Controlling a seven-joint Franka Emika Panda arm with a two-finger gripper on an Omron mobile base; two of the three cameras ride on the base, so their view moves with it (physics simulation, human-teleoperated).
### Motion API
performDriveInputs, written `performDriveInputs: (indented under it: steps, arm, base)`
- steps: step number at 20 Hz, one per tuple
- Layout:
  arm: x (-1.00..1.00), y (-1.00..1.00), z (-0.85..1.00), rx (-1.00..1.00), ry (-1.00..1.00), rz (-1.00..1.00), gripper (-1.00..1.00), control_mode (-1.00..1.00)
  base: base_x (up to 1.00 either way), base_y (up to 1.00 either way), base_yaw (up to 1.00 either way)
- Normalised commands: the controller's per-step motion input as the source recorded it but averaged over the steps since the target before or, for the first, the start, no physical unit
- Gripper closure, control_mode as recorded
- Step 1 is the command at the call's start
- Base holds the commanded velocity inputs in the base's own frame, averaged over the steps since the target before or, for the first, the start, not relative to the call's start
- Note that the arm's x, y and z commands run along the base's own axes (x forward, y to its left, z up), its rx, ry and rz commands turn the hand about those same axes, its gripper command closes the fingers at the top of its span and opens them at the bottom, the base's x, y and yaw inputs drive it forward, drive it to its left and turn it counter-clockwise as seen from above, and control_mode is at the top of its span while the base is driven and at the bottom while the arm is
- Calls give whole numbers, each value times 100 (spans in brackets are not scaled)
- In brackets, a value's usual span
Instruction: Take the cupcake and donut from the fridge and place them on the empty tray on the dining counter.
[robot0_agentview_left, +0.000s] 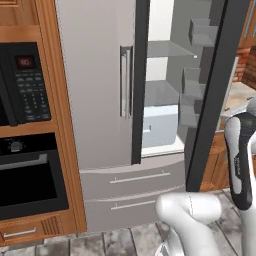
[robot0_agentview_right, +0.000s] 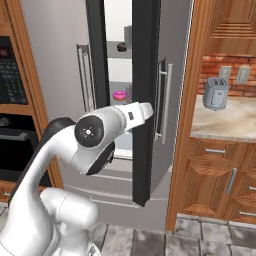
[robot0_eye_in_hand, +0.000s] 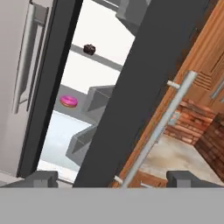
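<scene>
- At the far left of the left base view, a black microwave (robot0_agentview_left: 22, 82) sits in a wooden cabinet above a black oven (robot0_agentview_left: 27, 172).
- The fridge (robot0_agentview_left: 95, 100) fills the middle of that view: its left door is shut, with a vertical bar handle (robot0_agentview_left: 125, 82), and two drawers lie below it.
- The right door (robot0_agentview_left: 212, 95) stands swung out, seen edge-on as a dark band; grey shelves and a pale bin (robot0_agentview_left: 160, 125) show in the white interior.
- In the right base view, the donut (robot0_agentview_right: 119, 95) lies on a shelf in the centre-left of the frame, through the door gap; the cupcake (robot0_agentview_right: 120, 47) sits on a higher shelf above it.
- In the hand view, the cupcake is at upper left and the donut at middle left, both well apart from the pincer (robot0_eye_in_hand: 113, 178).
- The pincer's two tips rise at the bottom of the hand view, spread wide with nothing between them; the open door's edge and its handle (robot0_eye_in_hand: 159, 127) lie between them, further off.
- At the right of the right base view, a grey toaster (robot0_agentview_right: 216, 93) stands on a stone table (robot0_agentview_right: 225, 122) before a brick wall.
</scene>
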Motion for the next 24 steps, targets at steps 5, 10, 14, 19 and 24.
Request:
performDriveInputs:
  steps: [5,10,14,19,24]
  arm:
    - [17,100,-3,-43,18,-11,-100,-100]
    - [47,100,0,-42,20,-12,-100,-100]
    - [84,71,0,-30,24,-15,-100,-100]
    - [100,9,0,-15,53,-23,-100,-100]
    - [100,-14,-1,-5,48,-18,-100,-100]
  base:
    - [0,0,0]
    - [0,0,0]
    - [0,0,0]
    - [0,0,0]
    - [0,0,0]
